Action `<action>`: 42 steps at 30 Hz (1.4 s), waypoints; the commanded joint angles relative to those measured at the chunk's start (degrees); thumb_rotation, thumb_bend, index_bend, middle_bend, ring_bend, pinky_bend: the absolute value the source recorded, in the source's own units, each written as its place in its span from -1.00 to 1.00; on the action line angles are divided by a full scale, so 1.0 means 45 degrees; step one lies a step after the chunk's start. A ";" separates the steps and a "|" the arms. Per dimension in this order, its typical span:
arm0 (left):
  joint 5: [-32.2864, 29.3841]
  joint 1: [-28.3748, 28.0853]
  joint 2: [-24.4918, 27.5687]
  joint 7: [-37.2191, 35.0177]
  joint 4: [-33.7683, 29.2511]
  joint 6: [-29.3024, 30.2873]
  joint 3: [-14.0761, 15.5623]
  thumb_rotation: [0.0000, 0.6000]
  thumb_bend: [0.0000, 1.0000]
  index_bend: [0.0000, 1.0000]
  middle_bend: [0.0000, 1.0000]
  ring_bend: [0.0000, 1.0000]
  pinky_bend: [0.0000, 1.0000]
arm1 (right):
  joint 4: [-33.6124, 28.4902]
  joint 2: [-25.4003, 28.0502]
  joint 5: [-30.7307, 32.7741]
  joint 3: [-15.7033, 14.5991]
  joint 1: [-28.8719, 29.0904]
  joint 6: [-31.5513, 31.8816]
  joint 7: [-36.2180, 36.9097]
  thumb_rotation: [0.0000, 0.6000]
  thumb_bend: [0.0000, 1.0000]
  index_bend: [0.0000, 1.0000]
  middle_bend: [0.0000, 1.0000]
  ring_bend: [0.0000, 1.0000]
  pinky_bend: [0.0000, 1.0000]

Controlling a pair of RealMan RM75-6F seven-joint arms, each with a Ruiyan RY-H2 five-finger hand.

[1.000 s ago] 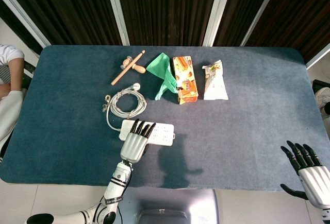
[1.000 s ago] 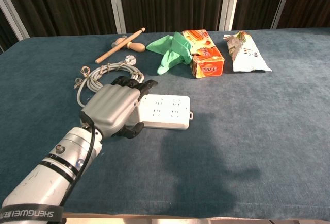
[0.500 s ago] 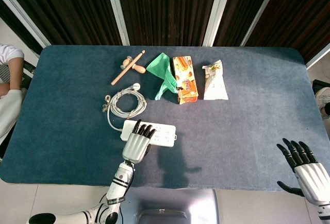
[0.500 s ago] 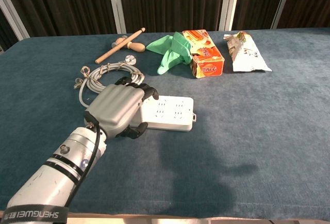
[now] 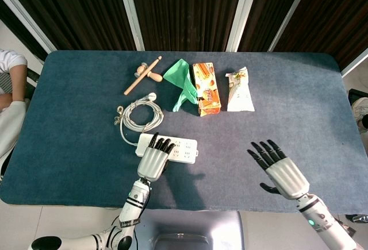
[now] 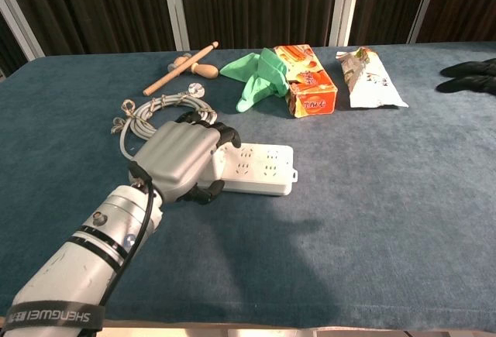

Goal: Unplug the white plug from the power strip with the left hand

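Since a second ago: right hand (image 5: 280, 169) swung in from the table's right corner toward the middle; strip (image 5: 177, 149) slid slightly right under the left hand (image 5: 153, 159). Head view: left hand lying over the strip's left end, fingers together and curled down on it, covering the spot where the plug would sit; plug itself lying by the cable coil, so hand merely on the strip. Right hand hovering over bare table (image 5: 69, 118), fingers spread, holding nothing. Cable (image 5: 138, 115) coiled just behind the strip, running to its left end. Farther back: wooden tool (image 5: 142, 75), green cloth (image 5: 181, 83), orange box (image 5: 206, 88), white packet (image 5: 238, 91). Chest view: left hand (image 6: 180, 159) draped on the strip (image 6: 260, 170), fingertips (image 6: 225, 130) hooked over the back edge, thumb tucked at the front; only dark fingertips of the right hand (image 6: 470, 74) visible at the far right edge. Judged: plug rigid and light, lying loose on the table; strip light and smooth, likely to lift or slide with a pull, so needs bracing; best hold on the plug body's sides, not the soft cable. Writing: "SHENGWEI" on the left arm band (image 6: 54, 319); print on box (image 6: 310, 80) and packet (image 6: 367, 79) too small to read.
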 commanded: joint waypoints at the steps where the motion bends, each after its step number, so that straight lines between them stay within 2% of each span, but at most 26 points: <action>1: -0.0026 0.0002 0.0019 0.0061 -0.0048 0.0002 0.0015 1.00 0.02 -0.38 -0.10 -0.52 -0.73 | 0.0196 -0.1459 0.0148 0.0310 0.0904 -0.1553 -0.1405 1.00 -0.36 -1.00 -1.00 -1.00 -0.95; 9: 0.0061 0.0012 0.0171 0.0121 -0.0314 0.0134 0.0114 1.00 0.07 -0.28 0.03 -0.38 -0.64 | 0.0102 -0.3254 0.1895 0.0888 0.1801 -0.3158 -0.3258 1.00 -0.35 -1.00 -1.00 -1.00 -0.94; 20: 0.0188 -0.0016 0.0371 0.0010 -0.0422 0.0197 0.0230 1.00 0.08 -0.26 0.09 -0.28 -0.48 | 0.0500 -0.4711 0.3683 0.1303 0.2628 -0.3993 -0.5227 1.00 -0.25 -1.00 -1.00 -1.00 -0.91; 29: 0.0219 -0.0015 0.0378 0.0022 -0.0433 0.0230 0.0297 1.00 0.08 -0.25 0.09 -0.28 -0.42 | 0.1052 -0.5973 0.4732 0.1232 0.3235 -0.4307 -0.6312 1.00 -0.12 -1.00 -1.00 -1.00 -0.90; 33: 0.0195 -0.0004 0.0393 0.0042 -0.0454 0.0218 0.0315 1.00 0.08 -0.25 0.09 -0.28 -0.40 | 0.1185 -0.6373 0.5159 0.1144 0.3420 -0.4313 -0.6931 1.00 0.06 -1.00 -1.00 -1.00 -0.90; 39: 0.0235 -0.0028 0.0446 0.0043 -0.0558 0.0260 0.0302 1.00 0.08 -0.23 0.10 -0.27 -0.38 | 0.1177 -0.6685 0.6201 0.1165 0.3862 -0.4459 -0.8422 1.00 0.54 -1.00 -1.00 -1.00 -0.90; 42: 0.0220 -0.0030 0.0478 0.0067 -0.0618 0.0258 0.0290 1.00 0.09 -0.23 0.10 -0.27 -0.37 | 0.1102 -0.6764 0.6718 0.1085 0.4039 -0.4449 -0.9190 1.00 0.72 -1.00 -0.99 -1.00 -0.90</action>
